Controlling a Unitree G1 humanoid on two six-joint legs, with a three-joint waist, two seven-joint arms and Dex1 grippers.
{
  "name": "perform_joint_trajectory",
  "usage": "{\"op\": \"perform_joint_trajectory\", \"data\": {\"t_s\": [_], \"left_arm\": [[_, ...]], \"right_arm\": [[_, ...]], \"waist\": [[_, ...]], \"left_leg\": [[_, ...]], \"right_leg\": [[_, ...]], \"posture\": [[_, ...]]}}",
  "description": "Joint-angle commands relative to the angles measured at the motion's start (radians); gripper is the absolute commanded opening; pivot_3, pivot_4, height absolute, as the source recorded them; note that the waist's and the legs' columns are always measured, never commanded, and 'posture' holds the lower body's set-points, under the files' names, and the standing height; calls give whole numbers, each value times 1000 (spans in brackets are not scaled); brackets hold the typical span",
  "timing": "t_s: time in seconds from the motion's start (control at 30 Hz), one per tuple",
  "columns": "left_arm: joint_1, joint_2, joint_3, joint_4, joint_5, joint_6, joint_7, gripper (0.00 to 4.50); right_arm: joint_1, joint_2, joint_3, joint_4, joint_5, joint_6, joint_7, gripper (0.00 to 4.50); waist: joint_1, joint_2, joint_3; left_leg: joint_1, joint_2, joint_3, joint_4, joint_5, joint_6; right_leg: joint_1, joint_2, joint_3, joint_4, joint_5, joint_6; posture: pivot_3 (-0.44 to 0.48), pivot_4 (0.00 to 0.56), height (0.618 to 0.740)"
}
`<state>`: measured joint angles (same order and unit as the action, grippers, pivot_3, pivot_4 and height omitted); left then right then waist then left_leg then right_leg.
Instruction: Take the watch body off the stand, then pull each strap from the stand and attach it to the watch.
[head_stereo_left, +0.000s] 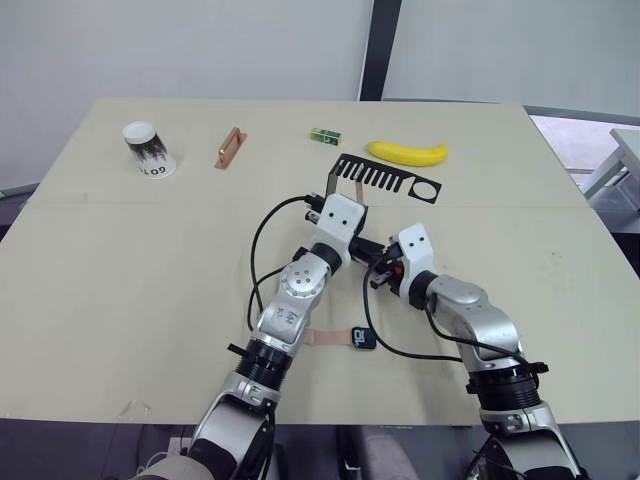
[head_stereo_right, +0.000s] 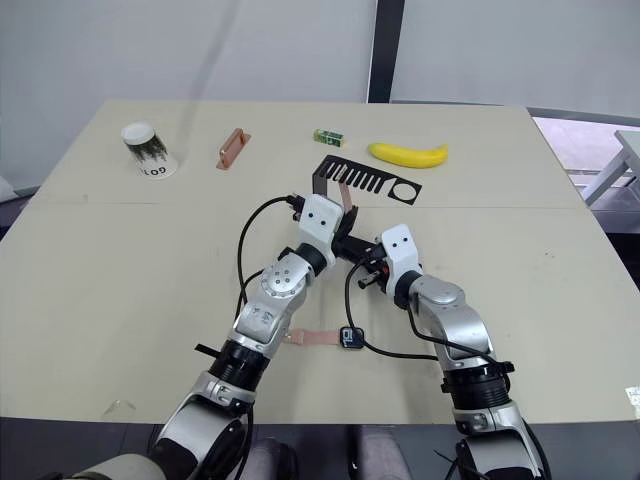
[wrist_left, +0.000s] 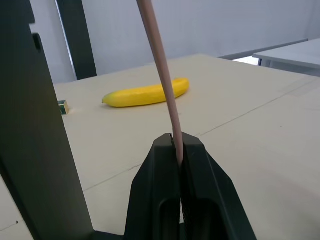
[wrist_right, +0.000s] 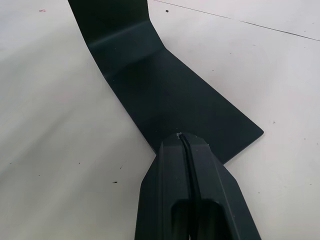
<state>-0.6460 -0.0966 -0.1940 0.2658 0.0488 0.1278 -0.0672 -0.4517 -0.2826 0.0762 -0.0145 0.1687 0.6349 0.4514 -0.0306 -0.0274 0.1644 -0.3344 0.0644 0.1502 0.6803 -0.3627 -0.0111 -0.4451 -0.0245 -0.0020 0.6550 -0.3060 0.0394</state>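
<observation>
Stand (head_stereo_right: 365, 182): upright mid-table, just before the banana (head_stereo_right: 407, 154).
Left gripper (wrist_left: 177, 145): fingers clamped on a strap (wrist_left: 161, 70) (running up toward the comb slots).
Right gripper (wrist_right: 186, 137): fingers pressed together at the edge of the stand's flat foot, pinning it.
Watch body (head_stereo_right: 350, 338): flat on the table near the front edge, second strap (head_stereo_right: 310, 339) touching its left side.

Head stereo pair looks down over the table (head_stereo_left: 120, 260); both share it. Wrist cams sit close at the stand (wrist_right: 165, 75).
</observation>
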Motion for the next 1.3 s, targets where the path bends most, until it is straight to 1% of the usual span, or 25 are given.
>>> {"op": "perform_joint_trajectory", "data": {"t_s": [0.03, 0.23, 0.37, 0.7, 0.8, 0.97, 1.07, 1.1, 1.23, 1.27, 1.3], "left_arm": [[-5, -10, 5, -25, 1, -35, -3, 100], [40, 17, -3, -92, 5, -36, -32, 100], [95, 42, -8, -169, -2, -19, -60, 100], [135, 46, 17, -287, -76, 2, -121, 100], [177, 101, 26, -361, -132, 46, -207, 100], [243, 249, 63, -480, -314, 178, -435, 100], [258, 372, 102, -528, -470, 284, -616, 100], [260, 400, 109, -538, -502, 304, -653, 100], [234, 535, 141, -528, -629, 399, -839, 100], [228, 557, 141, -524, -646, 415, -867, 100], [216, 586, 136, -519, -672, 435, -920, 25]], "right_arm": [[26, 2, 11, 13, -5, 36, -10, 0], [25, 0, 8, 12, -5, 41, -9, 0], [24, -1, 9, 15, -5, 39, -7, 0], [27, 2, 2, 19, -1, 40, -8, 0], [22, -7, -4, 11, 3, 34, -2, 0], [38, -47, -15, -74, 31, 4, 45, 0], [93, -105, -47, -258, 93, 37, 92, 0], [108, -116, -62, -304, 119, 55, 99, 0], [259, -174, -205, -586, 341, 160, 166, 0], [282, -188, -226, -624, 378, 177, 173, 0], [312, -204, -276, -674, 469, 213, 186, 259]], "waist": [[0, 0, 0], [0, 0, 0], [0, 0, 0], [0, 0, 0], [-2, 0, 0], [-2, 0, 0], [0, 1, 1], [0, 2, 2], [3, 3, 2], [2, 3, 2], [2, 2, 2]], "left_leg": [[0, 0, 0, 0, 0, 0], [0, 0, 0, 0, 0, 0], [0, 0, 0, -1, 0, 0], [0, 0, 0, -1, 0, 0], [0, 0, 0, -1, 0, 0], [0, 0, 0, -1, 0, 0], [-1, 0, -2, -1, 0, 0], [-1, 0, -2, -2, 0, 0], [-2, 0, -2, -2, 0, 0], [-2, 0, -3, -3, 0, 0], [-2, 0, -4, -3, 0, 0]], "right_leg": [[0, 0, 0, 0, 0, 0], [0, 0, 0, 0, 0, 0], [0, 0, 0, 0, 0, 0], [0, 0, 0, 0, 0, 0], [0, 0, 0, 0, 0, 0], [0, 0, 0, 0, 0, 0], [0, -1, -1, -2, 0, 0], [0, -1, -1, -2, 0, 0], [-1, -1, -2, -2, 0, 0], [-1, -1, -2, -3, 0, 0], [0, 0, -3, -3, 0, 0]], "posture": [[0, 150, 740], [0, 150, 740], [0, 150, 740], [0, 150, 740], [0, 150, 740], [0, 150, 740], [0, 150, 740], [0, 150, 740], [0, 150, 740], [0, 150, 740], [0, 150, 740]]}}
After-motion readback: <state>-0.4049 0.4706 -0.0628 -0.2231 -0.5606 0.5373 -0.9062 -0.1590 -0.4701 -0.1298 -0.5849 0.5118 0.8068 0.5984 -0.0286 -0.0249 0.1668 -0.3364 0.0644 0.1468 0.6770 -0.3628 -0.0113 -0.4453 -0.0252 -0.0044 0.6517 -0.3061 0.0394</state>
